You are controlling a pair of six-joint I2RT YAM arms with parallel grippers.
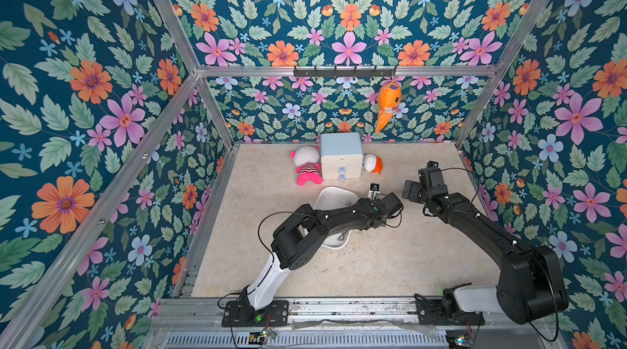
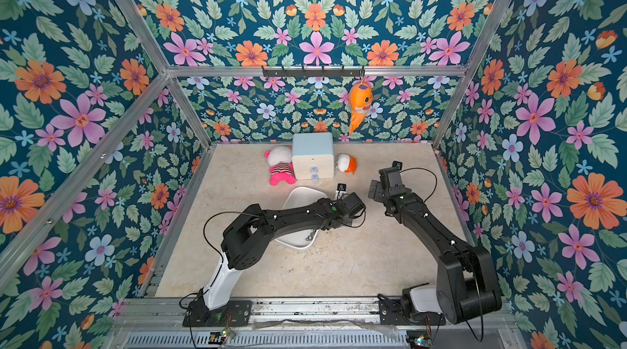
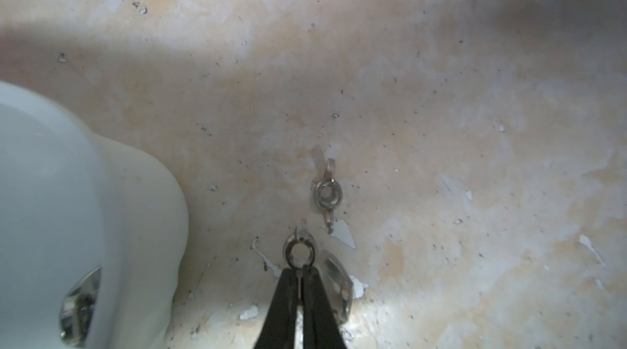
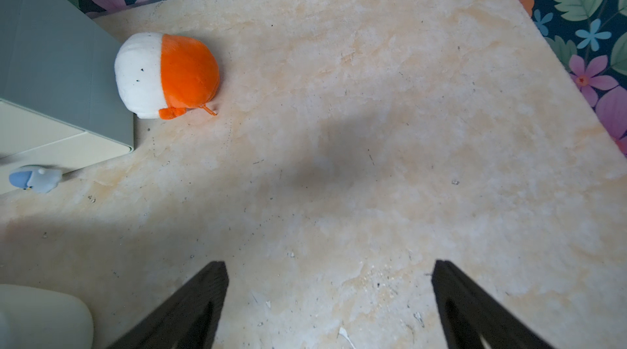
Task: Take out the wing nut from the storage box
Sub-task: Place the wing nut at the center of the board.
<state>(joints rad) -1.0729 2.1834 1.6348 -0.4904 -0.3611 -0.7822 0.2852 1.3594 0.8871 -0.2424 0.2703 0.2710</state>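
— Both top views: found the storage box?
— Found, in the middle of the table, partly under the left arm, with a boxed wing nut in its near corner.
— Left wrist view?
— Seeing the left gripper clamped tight on a held wing nut, outside the box. Just beyond, a loose wing nut lying on the table.
— Right wrist view?
— Seeing the right gripper spread wide, gripping nothing, above bare table near an orange-and-white plush.

Your bench carries a drawer cabinet flanked by a pink doll and an orange-white plush; an orange fish hangs above.
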